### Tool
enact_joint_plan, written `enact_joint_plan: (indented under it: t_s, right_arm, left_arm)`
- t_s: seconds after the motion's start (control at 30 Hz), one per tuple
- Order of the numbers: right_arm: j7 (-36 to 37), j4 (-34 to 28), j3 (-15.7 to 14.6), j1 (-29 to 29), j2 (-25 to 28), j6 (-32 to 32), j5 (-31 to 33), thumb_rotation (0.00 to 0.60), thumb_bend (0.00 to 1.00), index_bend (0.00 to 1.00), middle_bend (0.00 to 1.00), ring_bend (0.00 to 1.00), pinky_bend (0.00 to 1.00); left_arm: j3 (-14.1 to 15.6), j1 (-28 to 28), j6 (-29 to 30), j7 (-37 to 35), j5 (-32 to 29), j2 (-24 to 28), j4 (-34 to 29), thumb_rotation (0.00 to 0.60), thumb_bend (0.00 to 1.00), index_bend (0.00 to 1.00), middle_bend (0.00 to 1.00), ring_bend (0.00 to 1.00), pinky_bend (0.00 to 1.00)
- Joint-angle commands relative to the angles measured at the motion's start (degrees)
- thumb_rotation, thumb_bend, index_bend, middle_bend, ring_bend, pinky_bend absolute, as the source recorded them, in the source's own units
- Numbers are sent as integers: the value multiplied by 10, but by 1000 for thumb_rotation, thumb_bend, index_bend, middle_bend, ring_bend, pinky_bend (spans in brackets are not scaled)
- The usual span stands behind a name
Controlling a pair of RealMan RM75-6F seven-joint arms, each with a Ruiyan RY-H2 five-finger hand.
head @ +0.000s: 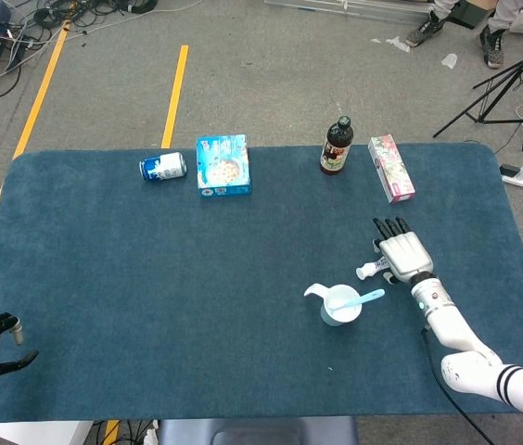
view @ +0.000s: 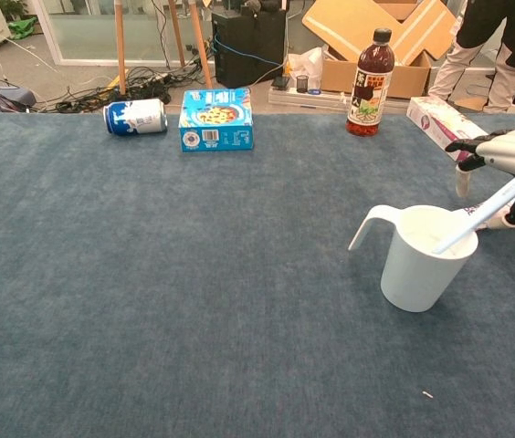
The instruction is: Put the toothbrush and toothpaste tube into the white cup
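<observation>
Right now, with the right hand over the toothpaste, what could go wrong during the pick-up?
1. The toothbrush leans out of the white cup toward the right hand; a careless move could knock it out or tip the cup.
2. The toothpaste tube lies flat, mostly hidden under the hand, so the fingers may push it along the blue cloth rather than catch it.

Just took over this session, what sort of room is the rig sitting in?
Probably a lab or workshop. The blue-covered table stands on a bare floor with yellow floor tape, loose cables, a tripod and cardboard boxes.
</observation>
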Motion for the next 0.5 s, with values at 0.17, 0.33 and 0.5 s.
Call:
enact_joint_plan:
  t_s: [0.17,0.33,0.5]
  right_arm:
    - [-10,18,2,6,-16,-9,3,600,129,424,0,0,0]
    - [-20,31,3,11,-27,-18,13,600,132,438,0,0,0]
    - [-29,41,5,15,-38,-24,20,600,144,467,0,0,0]
  left_arm:
    - [0,0,0,-2,0,1,0,600,2,659,544,437,409]
    - [0,0,-1,-4,0,2,-1,600,2,659,544,437,408]
    - [0,0,-1,-7,1,3,-2,600,2,659,544,437,409]
